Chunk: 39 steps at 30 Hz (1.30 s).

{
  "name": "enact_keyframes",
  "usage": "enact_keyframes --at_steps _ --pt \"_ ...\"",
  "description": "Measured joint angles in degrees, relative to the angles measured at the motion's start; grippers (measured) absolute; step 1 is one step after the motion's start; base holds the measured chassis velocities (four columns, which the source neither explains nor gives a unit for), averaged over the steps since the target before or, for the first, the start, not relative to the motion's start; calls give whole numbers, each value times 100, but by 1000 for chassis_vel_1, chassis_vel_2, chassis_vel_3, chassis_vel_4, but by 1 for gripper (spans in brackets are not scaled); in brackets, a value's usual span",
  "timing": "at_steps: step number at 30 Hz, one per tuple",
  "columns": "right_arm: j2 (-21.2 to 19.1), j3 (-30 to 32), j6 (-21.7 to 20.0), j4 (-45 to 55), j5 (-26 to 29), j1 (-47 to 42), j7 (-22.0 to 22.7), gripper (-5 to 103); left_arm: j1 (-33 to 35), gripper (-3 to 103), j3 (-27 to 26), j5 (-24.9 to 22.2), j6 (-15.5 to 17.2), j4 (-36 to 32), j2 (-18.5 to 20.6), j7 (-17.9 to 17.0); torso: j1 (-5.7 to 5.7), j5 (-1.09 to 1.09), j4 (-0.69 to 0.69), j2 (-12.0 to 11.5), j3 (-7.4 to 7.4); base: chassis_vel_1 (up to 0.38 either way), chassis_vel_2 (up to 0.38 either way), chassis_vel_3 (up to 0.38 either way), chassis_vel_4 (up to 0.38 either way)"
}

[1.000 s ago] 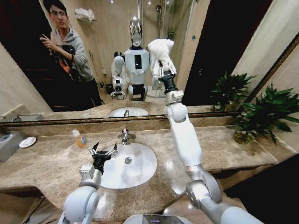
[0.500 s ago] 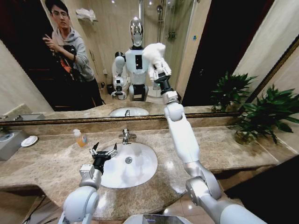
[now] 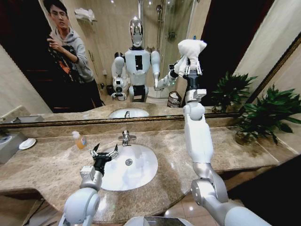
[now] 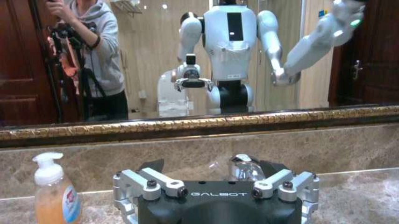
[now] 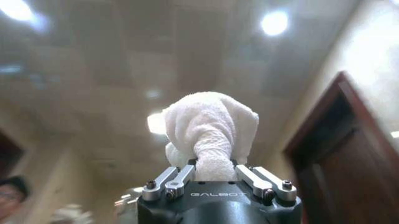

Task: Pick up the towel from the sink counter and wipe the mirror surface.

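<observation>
Towel (image 3: 190, 49) is seen bunched in the right claw (image 3: 191, 70), held high against the mirror (image 3: 225, 52) w/ the arm stretched up from the tabletop (image 3: 225, 150); in the right wrist view the cloth (image 5: 212, 135) is clamped between the fingers (image 5: 177, 179), a rounded wad sticking out past them. The left claw (image 3: 103, 153) is parked low over the white basin (image 3: 136, 169), its fingers spread apart and nothing held, w/ the chrome tap (image 3: 125, 137) just beyond and a soap bottle (image 3: 79, 140) off to one side. Wiping is judged to be under way, approx. mid-task. Risks from here: only a narrow neck of cloth appears pinched, so drag on the glass could tug the wad loose and drop it toward the basin; if the arm is pressed too hard or tilted, bare metal fingertips, not terry, could be brought onto the glass and scratch it; too light a press and the wad may be lifted off, leaving streaks. The potted plant (image 3: 263, 117) nearby could be clipped on a wide sweep.
</observation>
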Motion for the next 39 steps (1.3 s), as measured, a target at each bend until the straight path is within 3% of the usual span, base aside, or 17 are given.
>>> enact_keyframes --at_steps 5,9,14,17,25,30,39 --pt "81 -837 37 283 -383 -470 -217 18 1 100 0 0 0 0 0 0 1 -4 8 0 0 0 0 0 0" --pt "83 -1205 170 322 -558 -687 -294 18 0 100 0 0 0 0 0 0 0 -4 7 0 0 0 0 0 0" --pt "83 -1177 259 335 -595 -839 -320 18 0 100 0 0 0 0 1 0 0 -2 3 0 0 0 0 0 0" --pt "68 -888 257 479 -343 -952 -296 18 1 100 0 0 0 0 0 0 0 -1 2 0 0 0 0 0 0" --pt "-320 -669 280 1480 66 -1681 -234 18 0 100 0 0 0 0 0 0 0 -1 0 0 -1 0 0 0 0" --pt "-316 -656 231 2000 69 -2110 -160 18 0 100 0 0 0 0 0 0 -1 -2 1 0 -1 0 0 0 0" --pt "-145 -735 59 2459 -17 -2135 64 18 0 100 0 0 0 0 0 0 0 -2 2 0 -1 24 24 -29 -28"
